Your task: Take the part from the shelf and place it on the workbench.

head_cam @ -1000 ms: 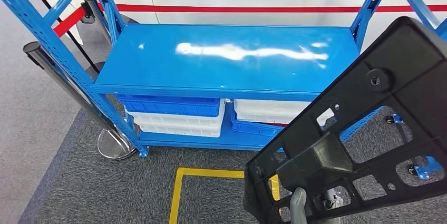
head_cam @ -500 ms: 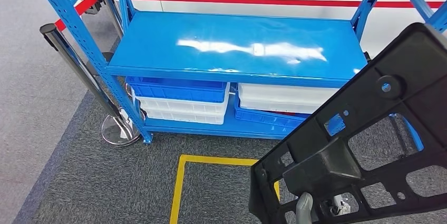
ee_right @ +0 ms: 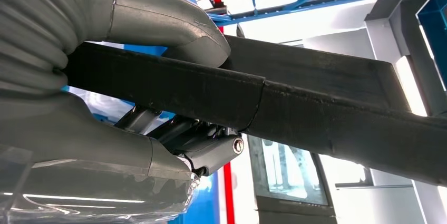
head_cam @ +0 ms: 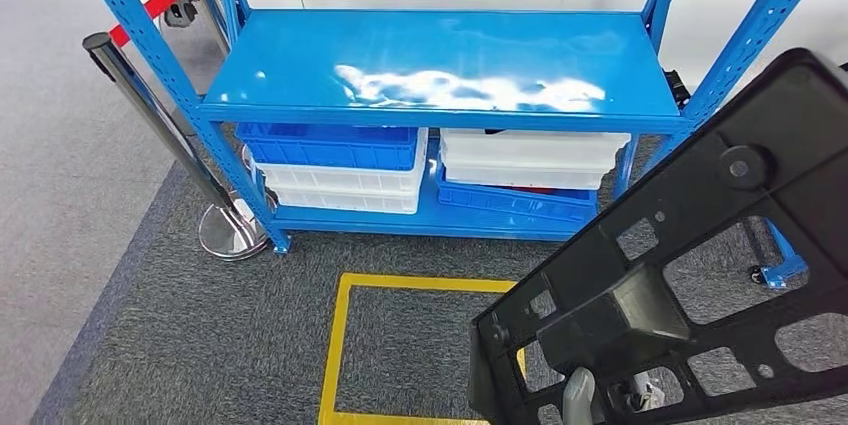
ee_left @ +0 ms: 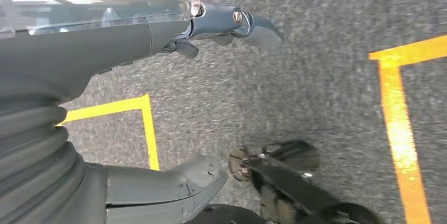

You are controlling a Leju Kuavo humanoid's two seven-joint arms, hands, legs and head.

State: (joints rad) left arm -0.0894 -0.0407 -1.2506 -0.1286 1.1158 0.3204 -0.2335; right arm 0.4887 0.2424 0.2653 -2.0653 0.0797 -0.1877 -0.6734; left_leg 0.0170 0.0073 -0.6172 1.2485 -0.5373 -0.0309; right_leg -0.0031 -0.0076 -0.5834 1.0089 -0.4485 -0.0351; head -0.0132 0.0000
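Large black perforated plastic part (head_cam: 690,275) pinched at one edge by right hand (ee_right: 153,97), left hand (ee_left: 158,103) open and empty; liable to swing against blue metal shelf (head_cam: 440,70) or slip from so narrow a hold.

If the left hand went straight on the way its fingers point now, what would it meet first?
Probably the grey carpet: the left hand hangs empty, its fingers aimed at open floor. Depth is unclear.
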